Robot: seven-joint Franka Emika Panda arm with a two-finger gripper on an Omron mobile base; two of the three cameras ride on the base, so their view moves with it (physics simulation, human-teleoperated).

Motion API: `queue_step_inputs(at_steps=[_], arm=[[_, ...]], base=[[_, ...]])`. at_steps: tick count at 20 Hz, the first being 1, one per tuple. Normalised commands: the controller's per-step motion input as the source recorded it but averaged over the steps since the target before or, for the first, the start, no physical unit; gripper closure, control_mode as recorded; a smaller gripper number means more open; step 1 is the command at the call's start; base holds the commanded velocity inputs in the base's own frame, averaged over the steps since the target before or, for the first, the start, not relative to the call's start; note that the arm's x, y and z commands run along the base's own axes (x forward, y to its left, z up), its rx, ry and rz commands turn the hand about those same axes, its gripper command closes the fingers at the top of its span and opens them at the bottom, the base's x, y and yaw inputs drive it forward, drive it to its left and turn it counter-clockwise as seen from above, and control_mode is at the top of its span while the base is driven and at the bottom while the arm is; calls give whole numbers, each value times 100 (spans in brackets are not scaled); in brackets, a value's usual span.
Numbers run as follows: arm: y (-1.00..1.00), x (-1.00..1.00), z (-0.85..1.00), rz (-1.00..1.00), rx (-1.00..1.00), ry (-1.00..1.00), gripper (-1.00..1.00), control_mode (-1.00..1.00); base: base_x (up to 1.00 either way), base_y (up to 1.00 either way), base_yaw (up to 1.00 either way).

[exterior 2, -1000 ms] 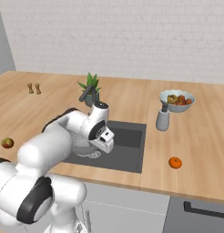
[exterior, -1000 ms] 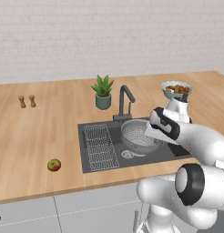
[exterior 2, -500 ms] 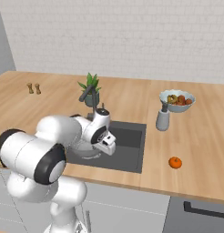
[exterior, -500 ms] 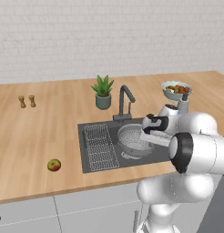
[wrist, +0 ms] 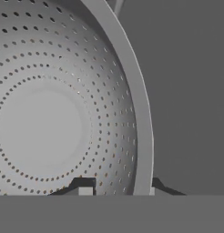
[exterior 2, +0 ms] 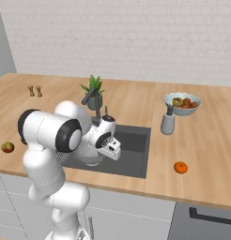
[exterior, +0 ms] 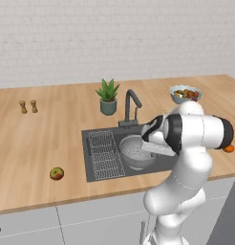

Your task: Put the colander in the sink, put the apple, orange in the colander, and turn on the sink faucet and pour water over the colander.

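Observation:
The silvery perforated colander (exterior: 133, 151) (exterior 2: 88, 153) (wrist: 50, 123) sits low in the dark grey sink (exterior: 103, 159) (exterior 2: 134, 144), beside the ribbed drainboard. My gripper (wrist: 118, 190) is shut on the colander's rim, one fingertip inside the bowl and one outside. The dark gooseneck sink faucet (exterior: 130, 103) (exterior 2: 92, 99) stands behind the basin, and no water runs. On the counter to the left of the sink lies the red-green apple (exterior: 56, 173) (exterior 2: 8, 147). The orange (exterior: 229, 149) (exterior 2: 180, 167) rests on the counter to the right.
A pale bowl of mixed fruit (exterior: 185, 93) (exterior 2: 182, 103) and a grey dispenser (exterior 2: 167, 123) stand right of the sink. A potted plant (exterior: 108, 98) sits behind the faucet. Two small shakers (exterior: 27, 106) (exterior 2: 34, 91) are at the far left.
The colander has moved slightly left and down into the basin with my gripper on its rim. My elbow has risen higher.

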Motion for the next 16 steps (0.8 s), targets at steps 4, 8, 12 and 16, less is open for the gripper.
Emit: queue_step_inputs(at_steps=[4,8,12,16], arm=[[-2,53,-36,7,0,7,100,-100],[-4,45,-50,7,0,1,100,-100],[-2,45,-42,3,1,-2,100,-100],[-1,44,-29,2,1,-6,100,-100]], base=[[0,0,0],[0,0,0],[0,0,0],[0,0,0]])
